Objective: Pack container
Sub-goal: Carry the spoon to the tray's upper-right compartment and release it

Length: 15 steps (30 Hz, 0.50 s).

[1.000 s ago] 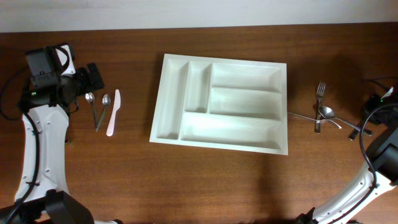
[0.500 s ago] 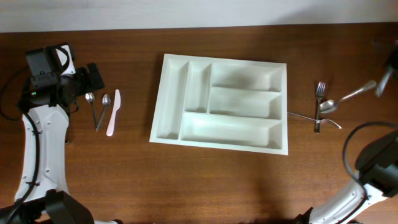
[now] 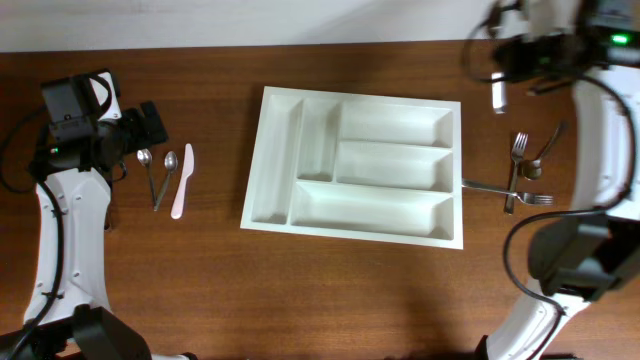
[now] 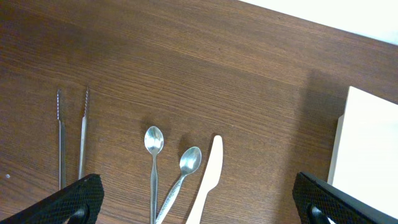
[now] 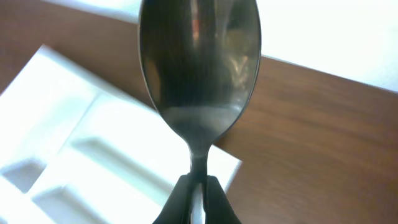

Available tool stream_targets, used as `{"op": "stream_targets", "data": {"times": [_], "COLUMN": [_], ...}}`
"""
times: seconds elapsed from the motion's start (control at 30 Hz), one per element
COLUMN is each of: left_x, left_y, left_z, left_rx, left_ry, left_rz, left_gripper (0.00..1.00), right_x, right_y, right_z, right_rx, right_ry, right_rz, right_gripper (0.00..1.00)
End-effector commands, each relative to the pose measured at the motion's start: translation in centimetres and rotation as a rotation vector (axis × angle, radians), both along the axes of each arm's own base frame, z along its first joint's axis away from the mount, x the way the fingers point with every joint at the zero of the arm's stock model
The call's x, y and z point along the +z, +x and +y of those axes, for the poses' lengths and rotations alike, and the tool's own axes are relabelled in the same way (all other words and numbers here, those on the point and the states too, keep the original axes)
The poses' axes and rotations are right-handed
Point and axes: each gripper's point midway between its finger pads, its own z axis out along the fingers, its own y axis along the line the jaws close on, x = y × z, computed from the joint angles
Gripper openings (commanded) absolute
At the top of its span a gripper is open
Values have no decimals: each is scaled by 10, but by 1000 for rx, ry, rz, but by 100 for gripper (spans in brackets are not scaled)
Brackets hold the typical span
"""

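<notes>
The container, a white five-compartment tray (image 3: 390, 165), lies mid-table; its corner also shows in the right wrist view (image 5: 93, 155) and its edge in the left wrist view (image 4: 367, 149). My right gripper (image 5: 198, 190) is shut on the handle of a metal spoon (image 5: 199, 68). It holds the spoon in the air just beyond the tray's far right corner, seen from overhead (image 3: 498, 95). My left gripper (image 4: 199, 202) is open and empty, hovering over two small spoons (image 4: 153, 140) (image 4: 189, 160) and a white plastic knife (image 4: 211, 165) left of the tray.
Metal tongs (image 4: 71, 137) lie left of the small spoons. Right of the tray lie a fork (image 3: 515, 160), another spoon (image 3: 532, 170) and a second long fork (image 3: 500, 188) crossing them. The table's far edge runs close behind the right gripper.
My right arm came in from the right edge, took a spoon from the pile on the right, and carried it up and left to the tray's far right corner. The left arm has not moved.
</notes>
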Motion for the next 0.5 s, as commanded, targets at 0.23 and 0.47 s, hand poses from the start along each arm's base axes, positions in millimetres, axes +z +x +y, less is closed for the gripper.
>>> {"op": "stream_targets", "data": {"times": [0.23,0.47], "left_x": [5,5], "left_y": [4,4], "left_z": [0,0], "left_rx": [-17,-17], "left_ry": [4,4], "left_rz": [-13,-13], "left_gripper": [99,99], "right_x": [-88,-139], "right_y": [-4,-1], "right_z": [88,103], "right_rx": [751,843], "right_ry": [-448,-386], "right_rz": [-55,-10], "right_gripper": [4,4]}}
